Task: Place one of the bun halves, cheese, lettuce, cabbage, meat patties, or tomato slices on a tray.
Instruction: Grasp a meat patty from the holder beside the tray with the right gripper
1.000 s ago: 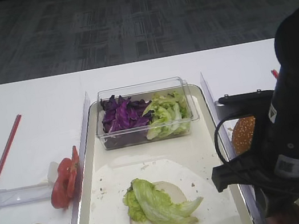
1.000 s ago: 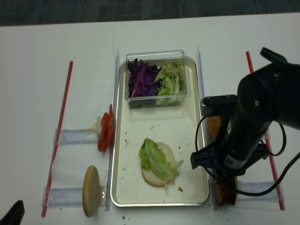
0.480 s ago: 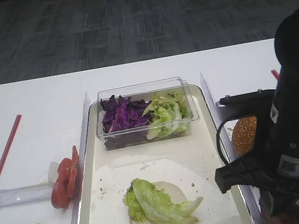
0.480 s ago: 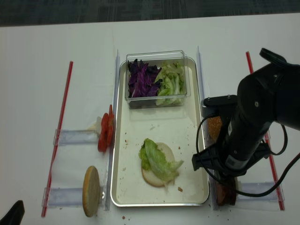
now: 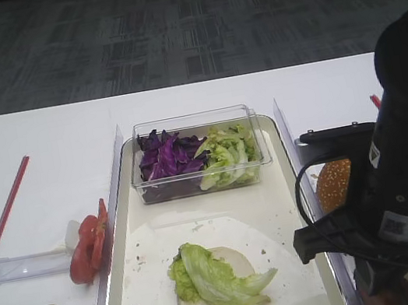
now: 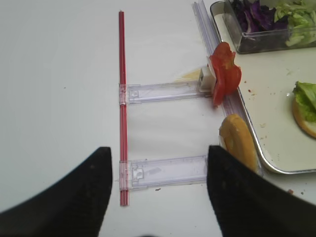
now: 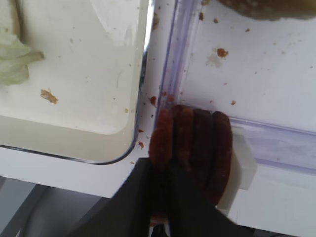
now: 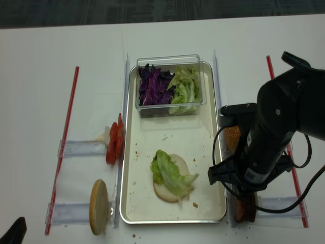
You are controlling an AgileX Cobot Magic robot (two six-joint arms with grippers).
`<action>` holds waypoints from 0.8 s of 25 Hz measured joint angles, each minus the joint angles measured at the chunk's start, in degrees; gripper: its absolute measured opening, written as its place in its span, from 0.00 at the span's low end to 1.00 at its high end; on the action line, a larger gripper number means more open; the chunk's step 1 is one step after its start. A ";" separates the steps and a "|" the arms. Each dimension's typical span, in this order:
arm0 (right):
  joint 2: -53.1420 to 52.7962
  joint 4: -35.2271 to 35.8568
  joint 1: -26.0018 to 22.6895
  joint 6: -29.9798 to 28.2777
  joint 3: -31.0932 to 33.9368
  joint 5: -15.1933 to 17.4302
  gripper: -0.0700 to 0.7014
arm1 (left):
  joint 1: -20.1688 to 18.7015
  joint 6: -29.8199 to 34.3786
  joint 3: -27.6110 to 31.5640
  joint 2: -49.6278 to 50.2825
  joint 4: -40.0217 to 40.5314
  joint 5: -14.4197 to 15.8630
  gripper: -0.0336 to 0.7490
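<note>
In the right wrist view my right gripper [image 7: 159, 164] is shut on the leftmost of several meat patties [image 7: 200, 143], which stand on edge in a clear holder just right of the tray [image 7: 89, 128]. Overhead, the arm hides most of the patties [image 8: 245, 211]. On the tray [image 8: 147, 203] lies a bun base [image 8: 179, 162] with a lettuce leaf [image 8: 167, 173] on top. A clear box holds cabbage [image 8: 154, 84] and lettuce [image 8: 185, 89]. Tomato slices [image 8: 114, 142] and a bun half [image 8: 99, 206] stand left of the tray. My left gripper [image 6: 158, 197] hangs open over the table.
A sesame bun top [image 8: 232, 137] sits right of the tray, partly under my right arm. Red strips [image 8: 68, 127] [image 8: 271, 76] run down both sides. Clear plastic rails [image 8: 81, 148] lie on the white table, and crumbs dot the tray.
The right gripper's fingers have closed the last bit onto the leftmost patty. The arm has shifted slightly. Nothing else has moved.
</note>
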 joint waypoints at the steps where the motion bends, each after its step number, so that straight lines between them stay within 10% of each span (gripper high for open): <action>1: 0.00 0.00 0.00 0.00 0.00 0.00 0.20 | 0.00 0.00 0.00 0.00 0.00 0.00 0.59; 20: -1.47 0.00 0.00 0.00 0.00 0.24 0.20 | 0.00 0.00 0.00 0.00 0.00 0.00 0.59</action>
